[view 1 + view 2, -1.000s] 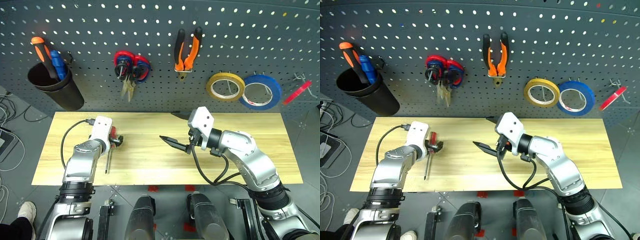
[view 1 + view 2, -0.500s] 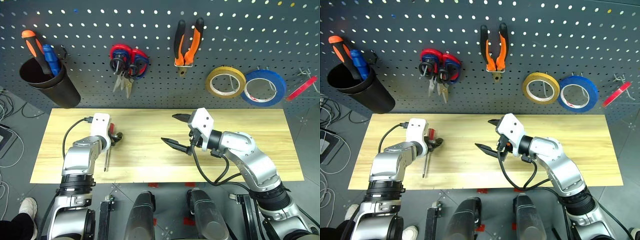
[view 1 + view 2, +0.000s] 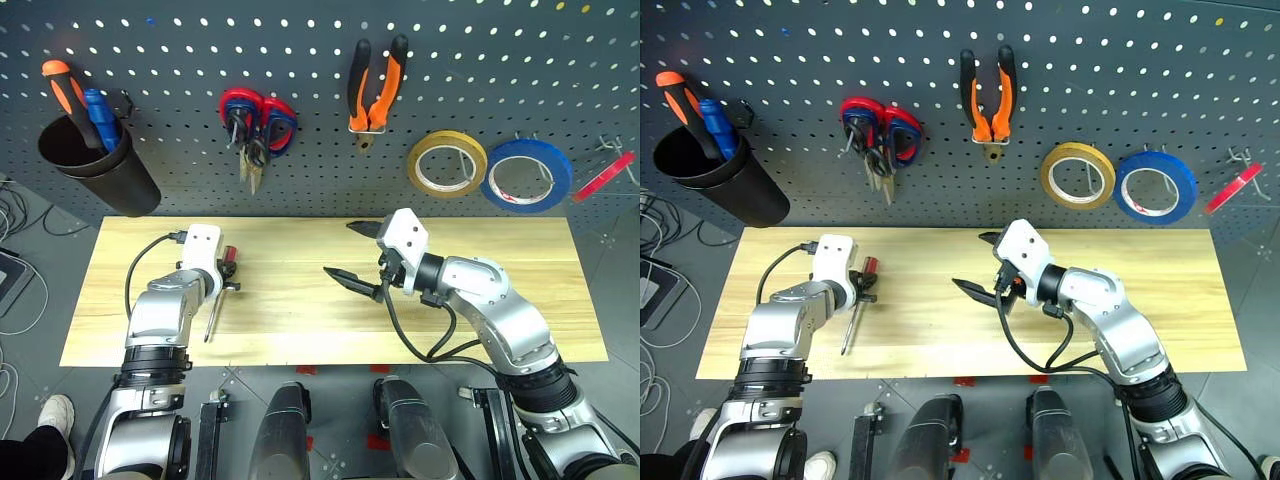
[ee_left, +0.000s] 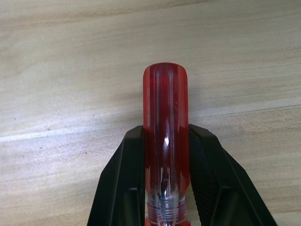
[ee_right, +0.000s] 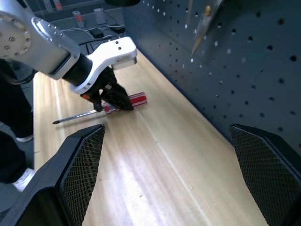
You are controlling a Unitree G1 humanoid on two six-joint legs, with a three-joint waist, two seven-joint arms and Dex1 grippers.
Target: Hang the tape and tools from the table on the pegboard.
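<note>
The left gripper [image 4: 167,188] has its two black fingers [image 4: 122,188] clamped on the red handle of the screwdriver [image 3: 217,300], the handle's rounded end poking out past the fingertips. The screwdriver sits over the left part of the table [image 3: 300,340], its slim shaft running back toward six o'clock; I cannot tell whether it touches the wood. The right gripper [image 3: 358,255] hovers over the middle of the table, fingers spread wide apart and holding nothing.

Up on the pegboard [image 3: 480,60], at twelve o'clock from the right gripper, the pliers [image 3: 376,92] hang on a hook. At two o'clock from it hangs the yellow tape [image 3: 447,165], just beside the blue tape roll [image 3: 526,176]. At eleven o'clock the black-handled scissors [image 3: 241,135] hang together with the red-handled scissors [image 3: 262,112]. At ten o'clock from the left gripper stands a black cup [image 3: 95,175] holding an orange screwdriver [image 3: 62,85] and a blue screwdriver [image 3: 98,115].
</note>
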